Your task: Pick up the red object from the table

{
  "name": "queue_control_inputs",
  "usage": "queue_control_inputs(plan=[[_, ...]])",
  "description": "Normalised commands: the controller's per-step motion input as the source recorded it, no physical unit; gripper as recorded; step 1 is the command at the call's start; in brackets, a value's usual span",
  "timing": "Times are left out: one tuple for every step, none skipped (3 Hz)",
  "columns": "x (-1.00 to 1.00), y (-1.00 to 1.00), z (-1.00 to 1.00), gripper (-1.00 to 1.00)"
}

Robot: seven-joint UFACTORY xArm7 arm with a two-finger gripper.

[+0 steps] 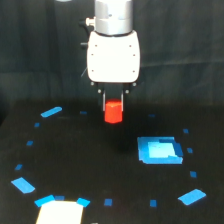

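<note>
The pincer (113, 98) is clamped on the red object (113, 111), held beneath the white arm; the black surface (90, 165) carries a blue patch (159, 150) to the exterior view's right.

One cam only, exterior view, so no overlap w/ any other view. It sits off the arm, raised a bit, looking slightly down across the table (75, 150) and straight at the gripper (113, 100), which hangs upper centre w/ the arm cut off at top edge. Fairly close: gripper body fills much of the upper frame. Table runs below and to both sides of the gripper; the background behind it is dark.
</note>
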Motion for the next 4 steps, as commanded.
queue_control_inputs(plan=[[-0.36,-0.61,-1.00,-1.00],[-0.46,-0.41,-1.00,-0.96],[-0.26,-1.00,0.67,-0.88],[0.28,0.92,1.00,-0.65]])
